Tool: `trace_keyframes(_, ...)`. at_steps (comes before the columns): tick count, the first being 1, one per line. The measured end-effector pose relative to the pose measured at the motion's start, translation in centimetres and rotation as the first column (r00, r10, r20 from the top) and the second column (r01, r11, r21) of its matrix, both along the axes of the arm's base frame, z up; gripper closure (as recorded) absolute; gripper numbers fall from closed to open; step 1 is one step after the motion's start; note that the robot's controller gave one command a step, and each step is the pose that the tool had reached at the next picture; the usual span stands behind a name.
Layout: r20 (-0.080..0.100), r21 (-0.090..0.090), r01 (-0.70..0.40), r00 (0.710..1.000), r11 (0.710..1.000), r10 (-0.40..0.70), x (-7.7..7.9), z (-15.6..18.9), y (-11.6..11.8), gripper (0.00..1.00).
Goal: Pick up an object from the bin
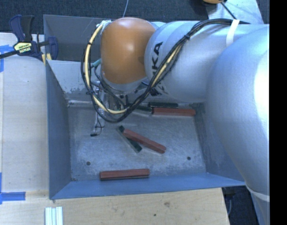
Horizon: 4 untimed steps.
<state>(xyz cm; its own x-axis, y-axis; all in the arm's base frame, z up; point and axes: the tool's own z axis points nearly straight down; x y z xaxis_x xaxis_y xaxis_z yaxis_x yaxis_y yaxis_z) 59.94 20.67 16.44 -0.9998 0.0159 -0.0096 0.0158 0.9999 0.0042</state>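
fingers (96, 129) low over bare bin floor (80, 149); spread hidden under the wrist, cannot tell, nothing seen held. right and forward of them, flat red-brown bar (124, 174); just right, nearest, tilted red-brown bar (146, 142). approach step, i judge; next calls for shifting right over it.

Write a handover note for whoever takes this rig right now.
Gripper: low in the back-left of the bin, under the orange wrist cover; nothing seen in its hold.
Things: three red-brown bars. The back bar lies along the far wall, the slanted bar mid-floor over a small dark piece, the front bar by the near wall.
Done: nothing lifted.
Left: grasp one and raise it; the slanted bar looks nearest.
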Motion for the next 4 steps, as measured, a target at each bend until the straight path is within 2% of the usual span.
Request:
trace_keyframes(1,-0.012,-0.006,0.068,0.998,0.998,-0.068,-0.8,-4.4,-4.4,0.00)
trace_keyframes(2,-0.004,-0.002,0.094,0.996,0.996,-0.094,1.6,-9.2,-5.5,0.00)
trace_keyframes(3,-0.008,-0.003,0.120,0.993,0.993,-0.120,-1.5,-8.5,-9.7,0.00)
trace_keyframes(4,-0.006,-0.003,-0.085,0.996,0.996,0.085,1.5,-7.9,-12.2,1.00)
